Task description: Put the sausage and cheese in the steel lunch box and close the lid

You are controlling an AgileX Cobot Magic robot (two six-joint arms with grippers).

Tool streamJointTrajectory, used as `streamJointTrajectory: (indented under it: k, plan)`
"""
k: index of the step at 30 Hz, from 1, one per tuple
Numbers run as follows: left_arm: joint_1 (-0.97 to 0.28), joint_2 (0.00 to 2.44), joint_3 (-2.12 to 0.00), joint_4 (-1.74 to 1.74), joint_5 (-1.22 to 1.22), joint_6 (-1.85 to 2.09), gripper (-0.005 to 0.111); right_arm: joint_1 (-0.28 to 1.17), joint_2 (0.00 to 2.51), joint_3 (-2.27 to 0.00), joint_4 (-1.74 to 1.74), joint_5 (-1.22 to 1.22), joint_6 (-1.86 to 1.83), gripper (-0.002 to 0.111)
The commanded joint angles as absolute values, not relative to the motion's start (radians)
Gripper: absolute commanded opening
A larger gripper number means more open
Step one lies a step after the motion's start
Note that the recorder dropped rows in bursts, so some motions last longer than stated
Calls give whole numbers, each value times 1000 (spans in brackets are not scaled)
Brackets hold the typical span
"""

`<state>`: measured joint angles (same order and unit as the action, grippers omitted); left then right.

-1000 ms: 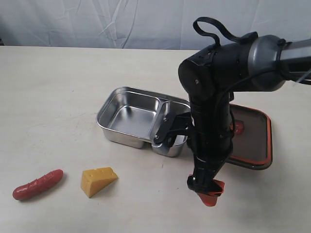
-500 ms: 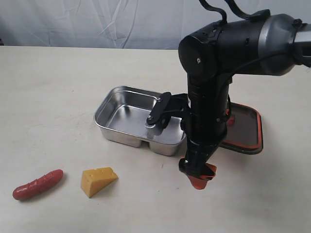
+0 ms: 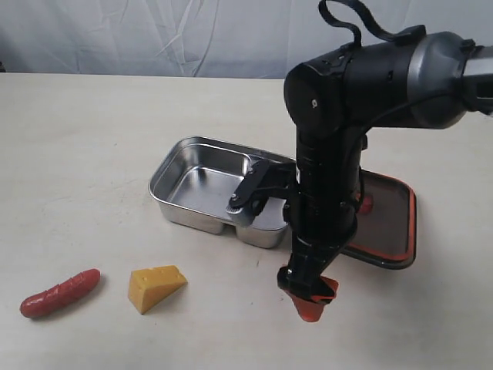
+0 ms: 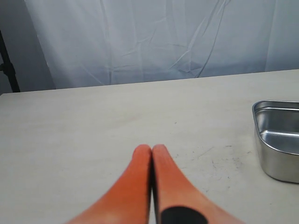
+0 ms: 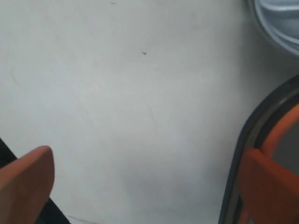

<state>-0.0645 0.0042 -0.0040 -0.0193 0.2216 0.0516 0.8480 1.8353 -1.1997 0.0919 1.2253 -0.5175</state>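
On the pale table point(image 3: 92, 154), the right gripper point(image 5: 147, 179) gapes wide and empty, one finger seemingly over the lid point(image 5: 243, 154); lowering could shove it. The left gripper point(image 4: 152, 151) is pressed closed, empty.

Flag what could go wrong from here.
1. The open right gripper hangs low at the edge of the lid; one finger looks over its rim, so a move may drag it.
2. The right arm leans over the steel lunch box; swinging toward the cheese could bump it.
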Motion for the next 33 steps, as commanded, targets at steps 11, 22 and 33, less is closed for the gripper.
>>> streamJointTrajectory:
  k: [11,22,33]
  plan:
    - [-75,0,0,-20,208,48,0,850,1912,-1172,137,1221,-522,105]
    - [-75,0,0,-20,208,48,0,850,1889,-1150,112,1221,-458,105]
    - [-75,0,0,-20,208,48,0,850,1781,-1123,138,1217,-342,105]
